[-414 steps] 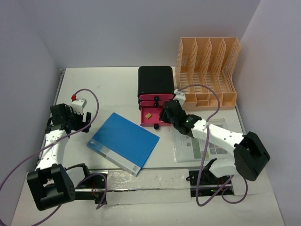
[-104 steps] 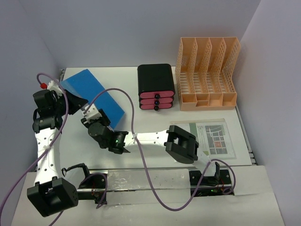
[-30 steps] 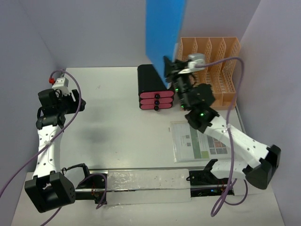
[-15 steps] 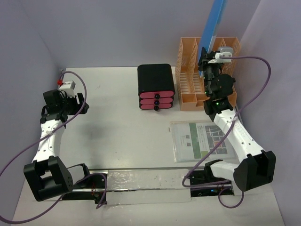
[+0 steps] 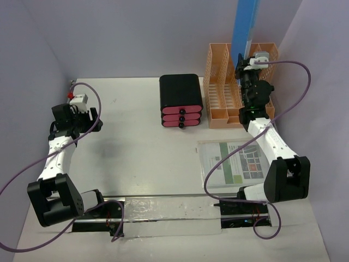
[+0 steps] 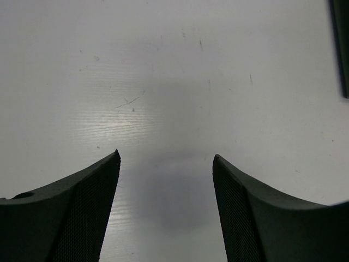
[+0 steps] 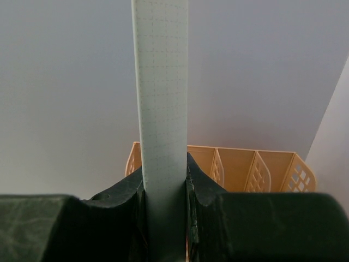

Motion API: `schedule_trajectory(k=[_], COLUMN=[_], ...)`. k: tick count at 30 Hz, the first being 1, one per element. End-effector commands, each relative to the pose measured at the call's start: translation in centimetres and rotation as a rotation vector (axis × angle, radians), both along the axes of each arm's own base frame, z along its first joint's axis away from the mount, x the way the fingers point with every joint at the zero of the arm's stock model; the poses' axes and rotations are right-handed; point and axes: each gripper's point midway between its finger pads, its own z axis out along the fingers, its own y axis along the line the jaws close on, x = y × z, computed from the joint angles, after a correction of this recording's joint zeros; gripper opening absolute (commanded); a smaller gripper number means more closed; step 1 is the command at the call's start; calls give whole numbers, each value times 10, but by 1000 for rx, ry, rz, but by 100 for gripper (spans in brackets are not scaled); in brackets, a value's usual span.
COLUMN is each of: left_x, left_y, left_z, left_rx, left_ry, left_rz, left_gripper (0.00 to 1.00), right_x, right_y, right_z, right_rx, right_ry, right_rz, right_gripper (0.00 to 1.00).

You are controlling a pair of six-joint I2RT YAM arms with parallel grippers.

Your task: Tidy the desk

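My right gripper (image 5: 240, 61) is shut on a blue book (image 5: 244, 26) and holds it upright, edge-on, above the orange slotted file rack (image 5: 222, 95) at the back right of the white desk (image 5: 136, 153). In the right wrist view the book's pale edge (image 7: 161, 82) rises between my fingers (image 7: 204, 188), with the rack's slots (image 7: 240, 169) behind and below. My left gripper (image 5: 90, 121) is open and empty over bare desk at the left; its two fingers (image 6: 82, 207) frame the white surface (image 6: 163, 109).
A black box with pink drawers (image 5: 180, 101), all shut, stands left of the rack. A printed sheet in a clear sleeve (image 5: 240, 164) lies on the desk in front of the rack. A metal rail (image 5: 163, 210) runs along the near edge. Walls close the back and sides.
My right gripper has carried the blue book from the left of the desk up to the rack and turned it upright and edge-on. The pink drawer is now shut. The left arm moved slightly toward the back of the desk.
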Motion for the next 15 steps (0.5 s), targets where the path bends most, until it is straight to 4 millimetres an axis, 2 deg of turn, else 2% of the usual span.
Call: schedule_trajectory(k=[1,5,12,15], left_x=[13,15,15,17], left_y=[9,14,18,20], left_z=[14,12,11,9], left_rx=[26,36,48,52], left_ry=[-61,-53,-42,-39], left_rz=[22,41,59,64], left_gripper=[75,75,75,75], right_x=[-3,8,23,31], right_y=[-8,-12,-19,-19], right_z=[29,15,-21,-43], right_rx=[-30,-32,-28,-13], right_ry=[-140,-127,-94,-76], right_rz=[-17,-30,-38,6], right_gripper=[0,0,0,0])
